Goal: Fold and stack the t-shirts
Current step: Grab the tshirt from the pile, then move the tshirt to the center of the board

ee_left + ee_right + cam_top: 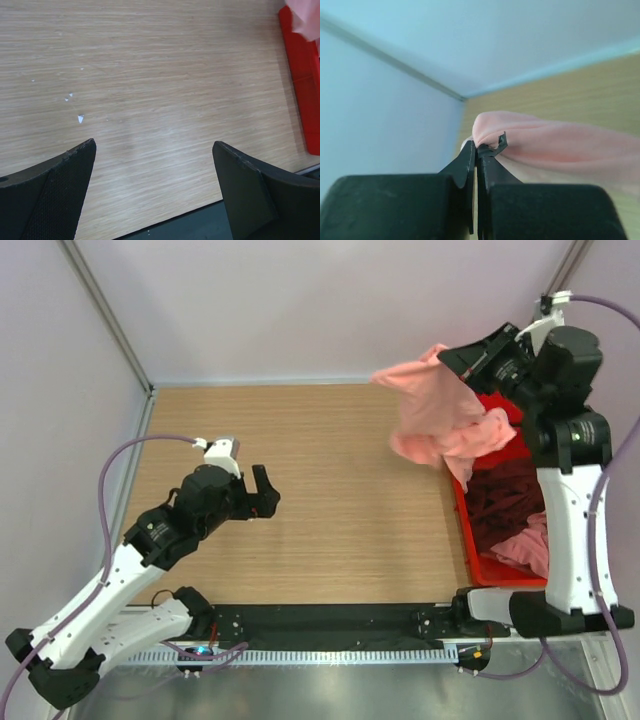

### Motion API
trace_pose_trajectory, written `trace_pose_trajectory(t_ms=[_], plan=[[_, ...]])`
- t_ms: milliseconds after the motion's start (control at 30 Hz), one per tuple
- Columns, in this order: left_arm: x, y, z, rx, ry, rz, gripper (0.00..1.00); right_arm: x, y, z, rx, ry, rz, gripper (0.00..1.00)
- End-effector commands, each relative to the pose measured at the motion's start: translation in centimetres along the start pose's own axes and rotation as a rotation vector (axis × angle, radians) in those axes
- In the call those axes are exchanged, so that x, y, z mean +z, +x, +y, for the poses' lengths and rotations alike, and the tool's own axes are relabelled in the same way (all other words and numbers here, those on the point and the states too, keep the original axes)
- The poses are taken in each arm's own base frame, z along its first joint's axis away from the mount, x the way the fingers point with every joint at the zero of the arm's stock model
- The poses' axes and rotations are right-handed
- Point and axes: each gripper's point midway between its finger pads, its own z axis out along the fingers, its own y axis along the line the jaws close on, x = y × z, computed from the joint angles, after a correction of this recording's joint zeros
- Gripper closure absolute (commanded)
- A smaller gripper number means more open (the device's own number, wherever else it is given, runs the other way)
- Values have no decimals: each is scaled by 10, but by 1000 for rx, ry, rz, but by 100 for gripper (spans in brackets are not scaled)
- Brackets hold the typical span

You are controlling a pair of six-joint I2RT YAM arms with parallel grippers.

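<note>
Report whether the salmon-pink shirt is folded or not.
Not folded. The salmon-pink shirt hangs crumpled from the right tool, partly over the red bin; the wrist view shows its fingers shut on a bunched edge.

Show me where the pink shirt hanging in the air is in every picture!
Top external: the salmon-pink shirt dangles at the upper right, over the red bin's far end.
Left wrist: just a bit of the shirt, in the top right corner.
Right wrist: in the middle, pinched in the right claw.
Shared landmark: the wooden table shows in all three.
</note>
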Motion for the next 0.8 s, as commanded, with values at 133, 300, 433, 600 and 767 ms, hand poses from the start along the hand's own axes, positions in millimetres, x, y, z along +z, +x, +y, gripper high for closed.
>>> trace_pose_trajectory(t_ms=[133, 300, 433, 600, 767], plan=[[-46, -51, 22, -29, -89, -182, 0, -12, 24, 139, 164, -540, 154, 99], [-60, -52, 39, -29, -156, -207, 0, 58, 123, 121, 187, -490, 359, 99], [-55, -38, 52, -22, -212, -173, 0, 102, 223, 62, 120, -330, 506, 97], [-28, -11, 50, 0, -229, -56, 0, 106, 327, -94, -89, 161, 683, 90], [18, 32, 53, -25, -232, 101, 2, 95, 316, -169, -257, 446, 643, 72]])
